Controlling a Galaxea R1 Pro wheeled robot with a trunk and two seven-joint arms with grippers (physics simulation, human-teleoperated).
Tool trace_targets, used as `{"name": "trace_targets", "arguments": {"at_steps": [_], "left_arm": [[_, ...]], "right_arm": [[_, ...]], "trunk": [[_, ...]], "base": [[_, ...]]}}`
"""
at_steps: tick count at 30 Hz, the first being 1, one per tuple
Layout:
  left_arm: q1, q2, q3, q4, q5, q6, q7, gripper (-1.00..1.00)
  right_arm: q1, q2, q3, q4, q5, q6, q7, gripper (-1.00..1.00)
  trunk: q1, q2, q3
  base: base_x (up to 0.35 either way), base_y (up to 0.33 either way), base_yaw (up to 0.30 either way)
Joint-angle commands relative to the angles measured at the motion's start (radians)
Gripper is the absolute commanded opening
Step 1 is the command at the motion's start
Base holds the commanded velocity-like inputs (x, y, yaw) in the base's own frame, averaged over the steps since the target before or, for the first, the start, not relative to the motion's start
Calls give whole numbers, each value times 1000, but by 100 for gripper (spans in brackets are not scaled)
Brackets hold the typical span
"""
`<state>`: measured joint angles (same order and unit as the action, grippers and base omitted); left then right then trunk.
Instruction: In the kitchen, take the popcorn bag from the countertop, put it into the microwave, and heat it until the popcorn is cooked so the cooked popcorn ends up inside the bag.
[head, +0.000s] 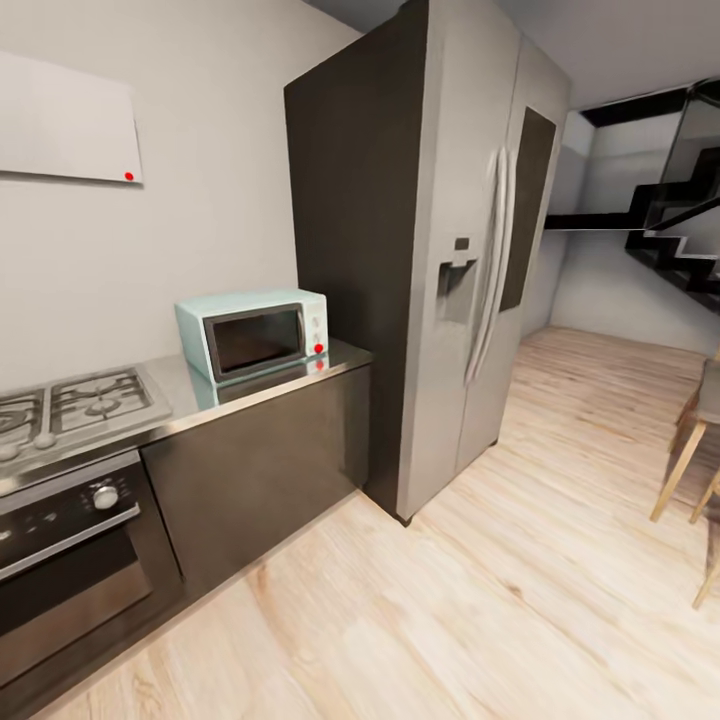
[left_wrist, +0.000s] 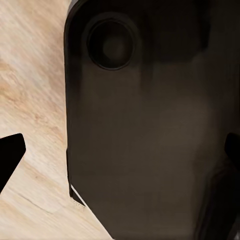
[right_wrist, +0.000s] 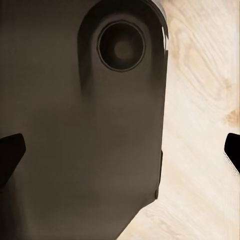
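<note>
At centre left, the microwave (head: 257, 336) sits door-closed on the steel surface (head: 342, 356). Both pincers, left (left_wrist: 120, 150) and right (right_wrist: 122, 150), hang spread and empty; everything seems left to do.

Gas hob (head: 70, 405) cut off at left edge, front burners partly out of frame. Built-in oven (head: 70, 560) below also clipped left and at bottom corner. Wall panel (head: 65, 120) top-left cropped by left edge. Fridge (head: 470, 260) top cut by upper edge. Wooden chair (head: 695, 450) at right edge, legs and a bit of seat only. Staircase (head: 680, 230) partly out of frame right. Microwave (head: 255, 335) knobs too small to read; interior behind dark glass not discernible. Wrist views: fingertips (left_wrist: 10, 155) (right_wrist: 11, 152) mere dark slivers at frame edges, so jaw state unclear; dark robot body (left_wrist: 145, 130) (right_wrist: 85, 125) blocking much of the floor (left_wrist: 30, 100) (right_wrist: 200, 125).
</note>
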<state>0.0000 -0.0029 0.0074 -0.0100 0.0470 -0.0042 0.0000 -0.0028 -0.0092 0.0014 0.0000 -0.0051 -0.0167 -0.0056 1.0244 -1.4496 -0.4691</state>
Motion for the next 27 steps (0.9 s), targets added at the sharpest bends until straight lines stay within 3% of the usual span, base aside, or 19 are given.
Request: {"name": "trace_targets", "arguments": {"at_steps": [1,19,27], "left_arm": [[0,0,0,-1,7,0,0,100],[0,0,0,-1,8,1,0,100],[0,0,0,0,10,1,1,100]], "right_arm": [[0,0,0,1,-1,-2,-1,100],[0,0,0,0,0,-6,-1,100],[0,0,2,1,1,-6,-1,100]], "trunk": [[1,0,-1],[1,0,-1],[1,0,-1]], "base": [[322,0,0],[322,-130,3],[322,-141,189]]}}
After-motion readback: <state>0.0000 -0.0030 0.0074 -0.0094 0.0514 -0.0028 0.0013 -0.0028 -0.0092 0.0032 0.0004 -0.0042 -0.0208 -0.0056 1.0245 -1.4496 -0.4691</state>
